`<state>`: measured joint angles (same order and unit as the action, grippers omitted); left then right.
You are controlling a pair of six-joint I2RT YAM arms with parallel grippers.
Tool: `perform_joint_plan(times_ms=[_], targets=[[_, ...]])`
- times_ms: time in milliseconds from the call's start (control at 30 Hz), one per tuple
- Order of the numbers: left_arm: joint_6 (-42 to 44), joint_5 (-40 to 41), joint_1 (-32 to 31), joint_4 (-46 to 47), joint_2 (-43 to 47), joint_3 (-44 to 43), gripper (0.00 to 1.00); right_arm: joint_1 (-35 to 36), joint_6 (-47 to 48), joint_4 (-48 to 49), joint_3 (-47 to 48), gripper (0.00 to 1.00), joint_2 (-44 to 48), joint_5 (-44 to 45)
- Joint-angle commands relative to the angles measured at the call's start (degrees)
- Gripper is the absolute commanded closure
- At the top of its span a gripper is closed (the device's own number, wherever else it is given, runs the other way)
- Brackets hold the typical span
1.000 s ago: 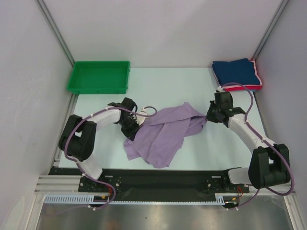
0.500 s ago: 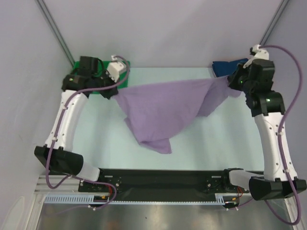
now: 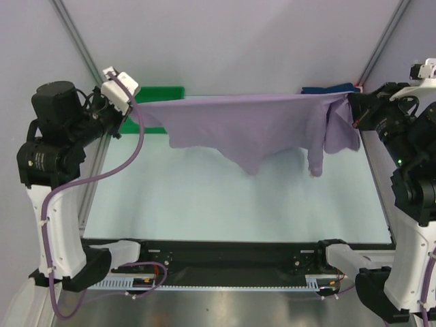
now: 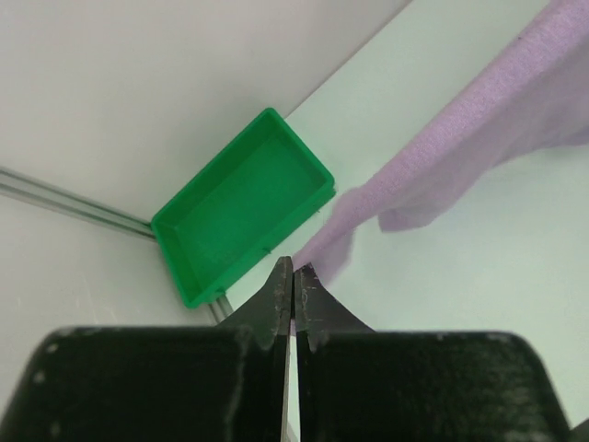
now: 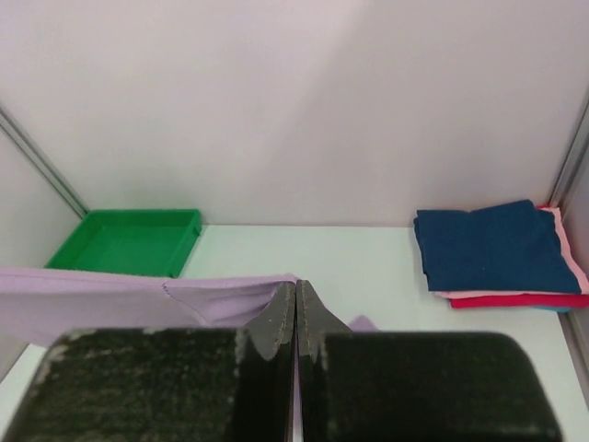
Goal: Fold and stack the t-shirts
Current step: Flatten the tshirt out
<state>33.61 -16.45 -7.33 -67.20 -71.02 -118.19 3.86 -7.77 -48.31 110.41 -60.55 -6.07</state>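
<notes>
Above table [image 3: 204, 204], lavender t-shirt [image 3: 238, 126] lengthwise left-right

green tray [image 3: 162, 91] — half hidden, navy shirt [image 3: 332, 88] too

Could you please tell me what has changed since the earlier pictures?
The left arm and right arm rose and swung apart, lifting the crumpled lavender t-shirt up from the table and stretching it wide in the air. Their jaws stayed shut on its edge. The green tray and the folded navy and pink-red t-shirts stayed put.
</notes>
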Motion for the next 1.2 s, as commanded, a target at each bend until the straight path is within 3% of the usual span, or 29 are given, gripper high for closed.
perform_joint_plan(times_ms=[0,233,600,800,967,1167], targets=[[2.08,9.94,1.27,1.54,-5.07,-0.72,1.0,-0.87,2.41,0.06,1.3,1.0,-4.65,4.74],[-0.12,9.42,1.27,-1.52,-10.72,-14.08,1.0,-0.87,1.44,1.47,7.97,1.0,-8.7,3.87],[0.06,9.5,1.27,-2.5,6.5,-4.07,1.0,-0.69,3.02,-5.65,13.34,1.0,0.95,5.98],[-0.9,7.57,1.27,-1.27,12.31,-3.97,1.0,1.24,3.11,-8.11,17.11,1.0,3.87,7.72],[-1.35,4.94,1.27,-0.74,10.47,-3.1,1.0,2.47,3.02,-6.98,19.06,1.0,2.2,8.7],[-0.82,3.44,1.27,4.61,0.83,-0.73,1.0,2.56,2.32,5.3,8.87,1.0,-6.23,1.67]])
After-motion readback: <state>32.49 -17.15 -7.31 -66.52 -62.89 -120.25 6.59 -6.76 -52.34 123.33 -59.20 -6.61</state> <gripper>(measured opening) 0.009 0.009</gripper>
